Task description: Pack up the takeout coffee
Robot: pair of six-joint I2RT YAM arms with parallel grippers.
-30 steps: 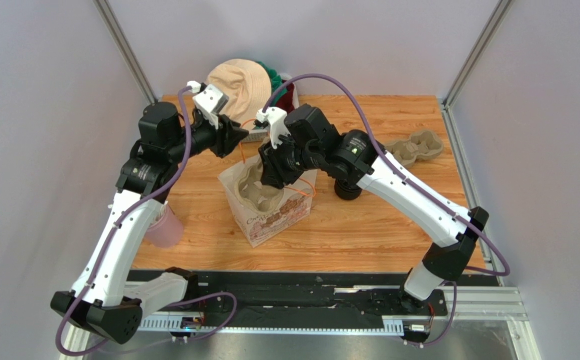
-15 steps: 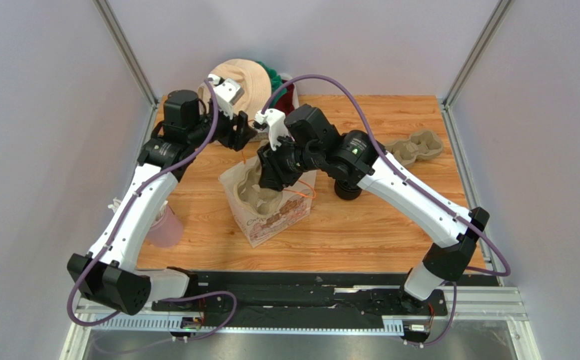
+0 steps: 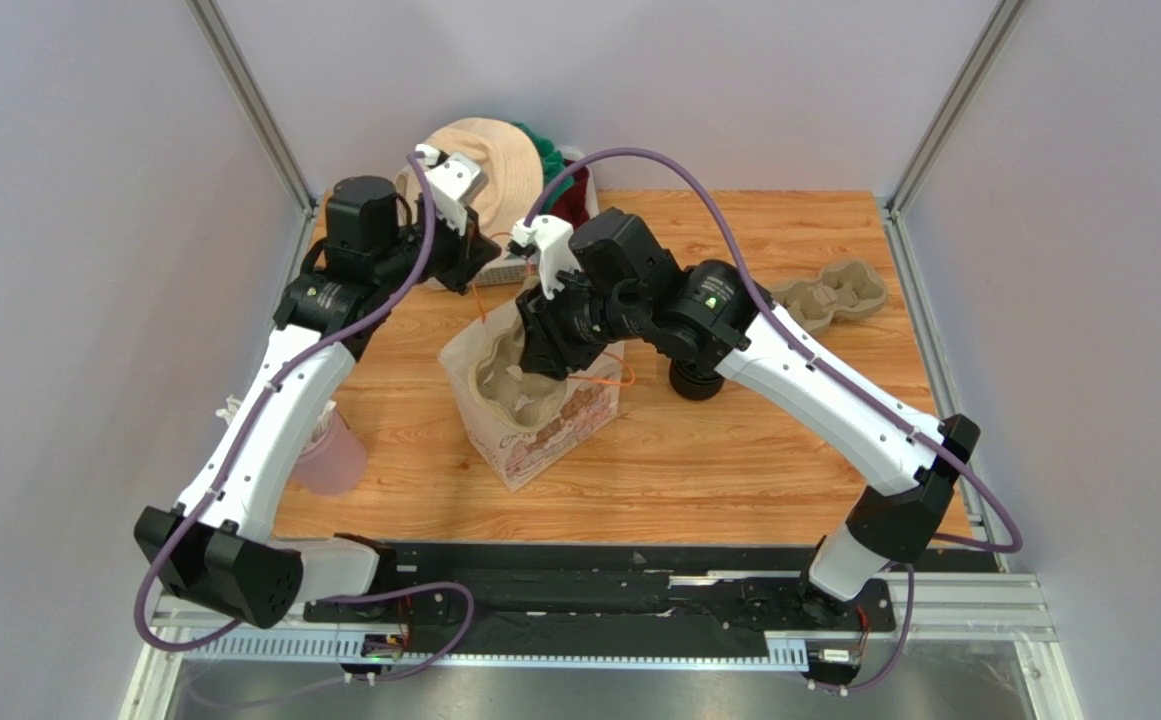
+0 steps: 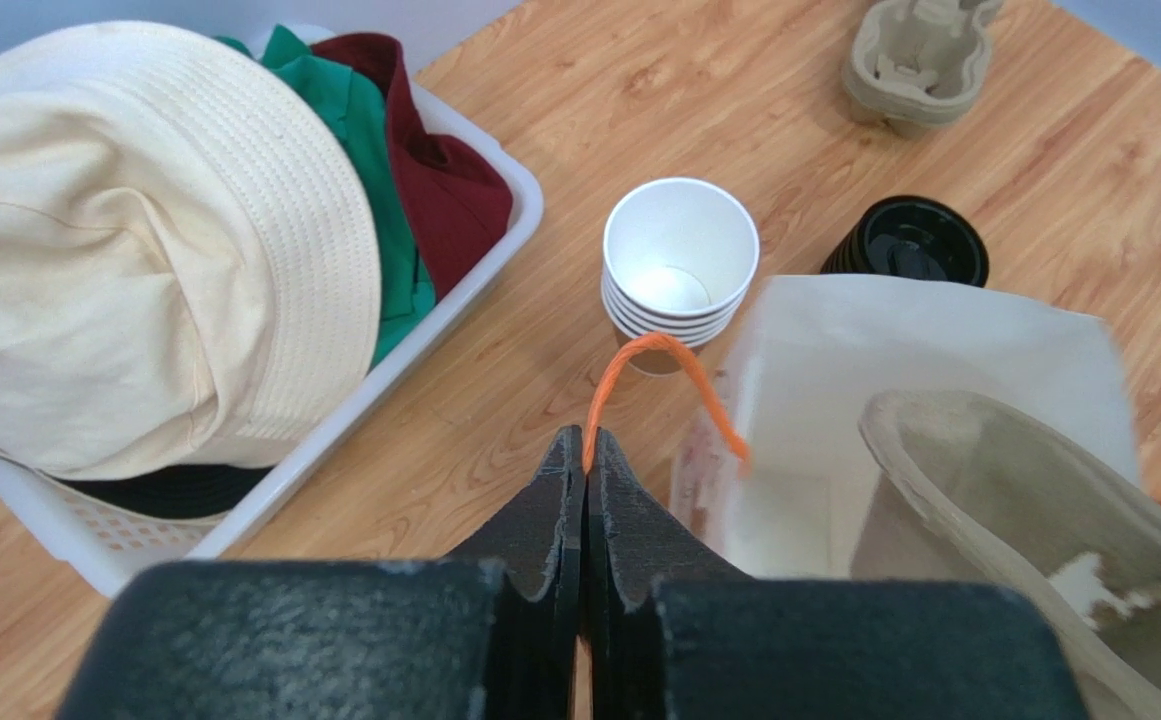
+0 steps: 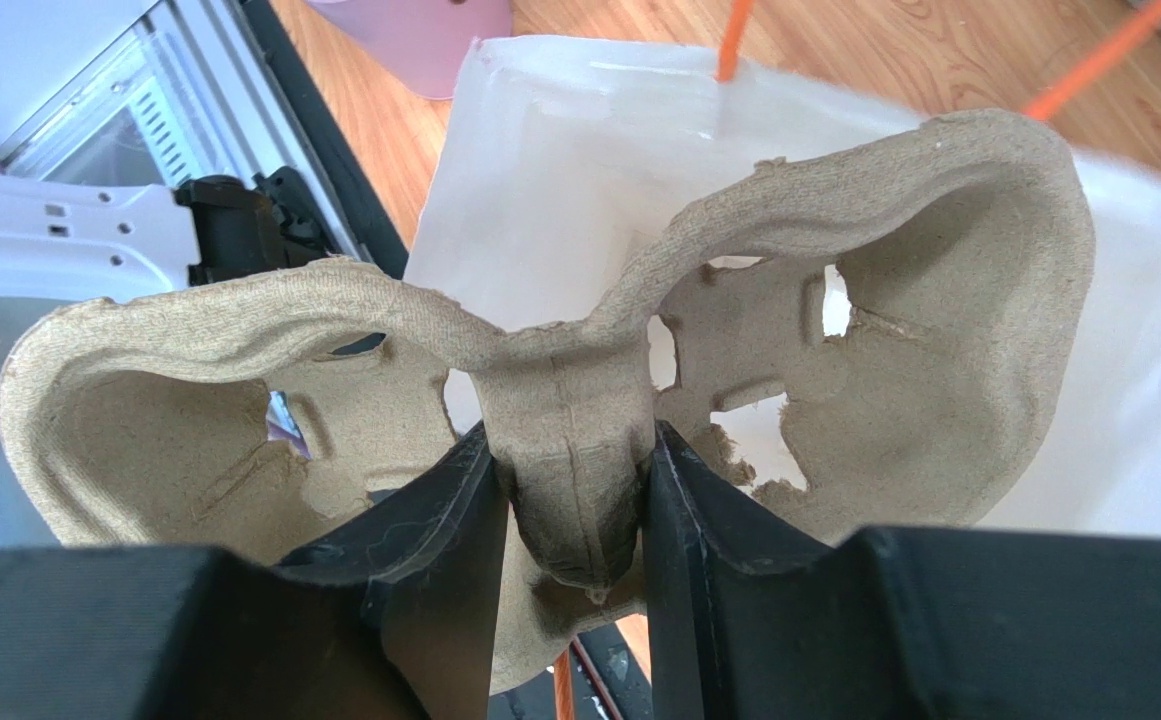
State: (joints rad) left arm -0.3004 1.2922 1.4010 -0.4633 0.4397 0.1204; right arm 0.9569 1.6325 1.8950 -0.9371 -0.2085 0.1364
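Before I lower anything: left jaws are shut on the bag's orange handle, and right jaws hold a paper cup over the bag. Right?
No. The right jaws hold a pulp carrier, not a cup; the right wrist view shows it. The rest stands: left jaws shut on the orange handle, carrier over the bag.

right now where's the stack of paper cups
In the left wrist view, the stack of paper cups stands between the white basket of hats and the black lids, just beyond the bag's orange handle.
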